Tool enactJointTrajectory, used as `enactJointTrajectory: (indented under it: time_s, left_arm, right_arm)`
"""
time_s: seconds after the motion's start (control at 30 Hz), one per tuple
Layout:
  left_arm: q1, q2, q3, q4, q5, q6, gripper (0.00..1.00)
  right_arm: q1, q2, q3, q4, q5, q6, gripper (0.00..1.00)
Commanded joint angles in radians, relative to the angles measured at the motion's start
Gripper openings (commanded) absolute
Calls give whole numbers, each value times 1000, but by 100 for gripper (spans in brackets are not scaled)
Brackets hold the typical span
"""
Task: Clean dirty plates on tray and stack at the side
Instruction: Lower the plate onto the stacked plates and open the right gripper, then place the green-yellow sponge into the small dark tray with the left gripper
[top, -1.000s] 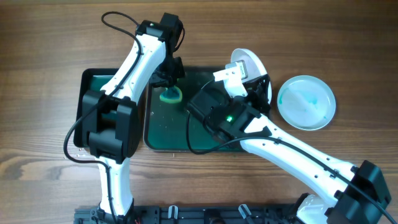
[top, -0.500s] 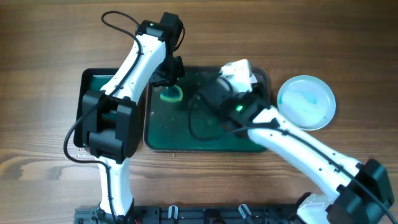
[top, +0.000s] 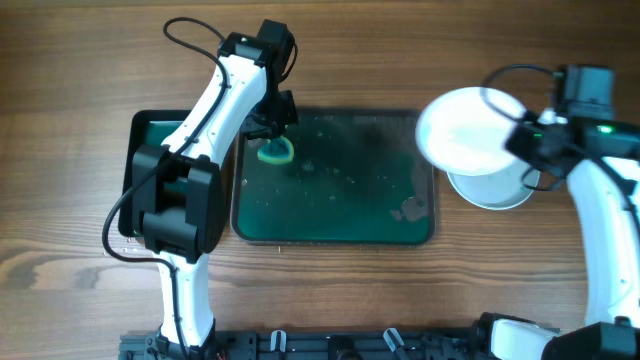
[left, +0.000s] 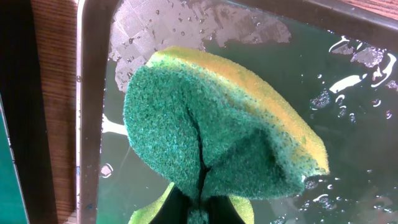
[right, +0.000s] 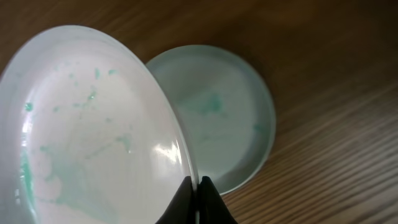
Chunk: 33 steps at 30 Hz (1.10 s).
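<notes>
My left gripper (top: 272, 138) is shut on a green and yellow sponge (top: 275, 152) and holds it over the wet dark green tray (top: 335, 230) near its back left corner; the sponge (left: 224, 143) fills the left wrist view. My right gripper (top: 528, 145) is shut on the rim of a white plate (top: 465, 130) with faint green smears and holds it above a second pale plate (top: 495, 192) lying on the table right of the tray. In the right wrist view the held plate (right: 87, 137) overlaps the lower plate (right: 217, 112), with my fingers (right: 198, 186) pinching its rim.
The tray holds water drops and a few smears (top: 408, 208) near its right end. A second dark tray or bin (top: 150, 130) lies left of it, partly under the left arm. Bare wooden table (top: 80, 60) surrounds both.
My right arm swung from over the tray's back right corner to the right, carrying the white plate over the plate on the table. The left gripper and sponge stayed put.
</notes>
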Motion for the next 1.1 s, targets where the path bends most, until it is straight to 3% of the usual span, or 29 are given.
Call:
enactJointTrajectory:
  time_s: [0.0, 0.1, 0.4, 0.53, 0.7, 0.87, 1.07]
  left_arm:
    - [-2, -34, 13, 1, 15, 19, 4]
    - [-2, -34, 13, 1, 15, 20, 4]
    - [0, -34, 13, 1, 15, 19, 4]
    - [11, -40, 17, -1, 16, 19, 4]
    - [76, -157, 79, -59, 19, 17, 4]
    - [181, -300, 80, -139, 14, 51, 4]
    - [299, -317, 34, -291, -79, 102, 4]
  right_arm:
    - [-136, -11, -77, 32, 10, -16, 4]
    - [-214, -11, -162, 108, -3, -16, 4]
    - [-204, -7, -324, 215, -48, -23, 5]
    - [-204, -7, -354, 267, -68, -21, 34]
    - [-195, -16, -232, 251, -338, -136, 45]
    - [-84, -18, -130, 159, -340, -173, 49]
    - [119, -7, -131, 107, -312, -155, 52]
